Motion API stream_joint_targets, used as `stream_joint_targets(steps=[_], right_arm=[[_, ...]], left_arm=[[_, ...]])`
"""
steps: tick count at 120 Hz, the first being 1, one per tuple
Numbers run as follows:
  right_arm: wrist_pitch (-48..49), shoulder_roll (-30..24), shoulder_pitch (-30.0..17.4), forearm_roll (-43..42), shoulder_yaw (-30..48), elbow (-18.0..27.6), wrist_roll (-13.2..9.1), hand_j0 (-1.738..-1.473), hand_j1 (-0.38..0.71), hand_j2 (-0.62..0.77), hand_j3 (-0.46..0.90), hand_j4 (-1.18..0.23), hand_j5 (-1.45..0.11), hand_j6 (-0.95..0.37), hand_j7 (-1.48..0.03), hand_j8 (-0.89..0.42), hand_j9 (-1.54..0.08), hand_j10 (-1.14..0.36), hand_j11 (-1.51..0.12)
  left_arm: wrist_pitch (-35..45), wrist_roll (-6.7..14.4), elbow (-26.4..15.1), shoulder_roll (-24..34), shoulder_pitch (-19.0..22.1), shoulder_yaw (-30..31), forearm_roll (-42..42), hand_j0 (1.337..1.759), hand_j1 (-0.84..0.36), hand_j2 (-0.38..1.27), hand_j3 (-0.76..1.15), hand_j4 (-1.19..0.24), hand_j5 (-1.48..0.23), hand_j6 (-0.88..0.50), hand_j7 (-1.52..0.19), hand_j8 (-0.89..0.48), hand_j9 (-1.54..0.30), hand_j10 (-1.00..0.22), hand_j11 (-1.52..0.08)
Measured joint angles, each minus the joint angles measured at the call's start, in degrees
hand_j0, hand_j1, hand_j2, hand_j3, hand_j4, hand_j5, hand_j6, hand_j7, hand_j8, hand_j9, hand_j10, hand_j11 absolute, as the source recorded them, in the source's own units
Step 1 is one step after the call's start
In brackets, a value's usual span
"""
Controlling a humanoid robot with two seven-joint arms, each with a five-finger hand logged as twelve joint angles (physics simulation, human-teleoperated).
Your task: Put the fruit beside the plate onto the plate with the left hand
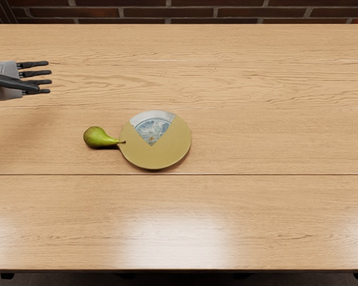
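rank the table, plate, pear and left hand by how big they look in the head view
1. table
2. plate
3. left hand, though the picture edge crops it
4. pear, much smaller

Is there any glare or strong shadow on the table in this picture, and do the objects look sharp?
Head view: a broad pale glare lies on the table near its front edge, away from the pear and the plate. Head view: both cast only thin, soft shadows along their lower edges. Head view: the pear and the open left hand look reasonably sharp, with no evident distortion.
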Motion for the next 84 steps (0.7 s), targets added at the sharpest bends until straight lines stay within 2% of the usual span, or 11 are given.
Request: stream_joint_targets(steps=[13,25,35,52,70,77,84], right_arm=[[0.0,0.0,0.0,0.0,0.0,0.0,0.0,-1.658,-0.33,0.00,0.00,-0.02,-0.02,-0.02,-0.02,-0.02,-0.02,-0.02,-0.02],[-0.2,0.0,0.0,0.0,0.0,-0.3,0.0,-1.658,-0.33,0.00,0.00,-0.02,-0.02,-0.02,-0.02,-0.02,-0.02,-0.02,-0.02],[-0.2,0.0,0.0,0.0,0.0,-0.6,0.0,-1.658,-0.33,0.00,0.00,-0.02,-0.02,-0.02,-0.02,-0.02,-0.02,-0.02,-0.02],[-0.3,0.0,0.0,0.0,-0.1,-0.7,0.0,-1.658,-0.33,0.00,0.00,-0.02,-0.02,-0.02,-0.02,-0.02,-0.02,-0.02,-0.02],[-0.3,0.0,0.0,0.0,-0.1,-0.8,0.0,-1.658,-0.33,0.00,0.00,-0.02,-0.02,-0.02,-0.02,-0.02,-0.02,-0.02,-0.02],[-0.3,0.0,0.0,0.0,-0.1,-0.8,0.0,-1.658,-0.33,0.00,0.00,-0.02,-0.02,-0.02,-0.02,-0.02,-0.02,-0.02,-0.02],[-0.3,0.0,0.0,0.0,-0.1,-0.8,0.0,-1.658,-0.33,0.00,0.00,-0.02,-0.02,-0.02,-0.02,-0.02,-0.02,-0.02,-0.02]], left_arm=[[0.0,0.1,-0.3,0.2,-1.0,0.1,1.9,1.658,0.35,0.00,0.00,0.00,0.00,0.00,0.00,0.00,0.00,0.00,0.00],[0.0,0.1,-0.3,0.4,-4.2,0.1,6.9,1.658,0.35,0.00,0.00,0.00,0.00,0.00,0.00,0.00,0.00,0.00,0.00],[0.0,0.1,-0.3,-0.3,-6.6,0.0,15.1,1.658,0.35,0.00,0.00,0.00,0.00,0.00,0.00,0.00,0.00,0.00,0.00],[0.4,-0.7,-0.3,-7.0,-7.5,0.1,31.7,1.658,0.34,0.00,0.00,0.00,0.00,0.00,0.00,0.00,0.00,0.00,0.00],[8.6,-6.8,-1.8,-9.6,-9.1,4.6,41.0,1.658,0.33,0.00,0.00,-0.02,-0.02,-0.02,-0.02,-0.02,-0.02,-0.02,-0.02],[14.3,-9.4,-5.6,-9.3,-10.7,8.3,42.7,1.658,0.32,0.00,0.00,-0.02,-0.03,-0.02,-0.03,-0.02,-0.03,-0.02,-0.03],[20.3,-11.1,-11.1,-8.2,-11.5,11.6,43.8,1.658,0.31,0.01,0.00,-0.03,-0.04,-0.03,-0.04,-0.03,-0.04,-0.03,-0.04]])
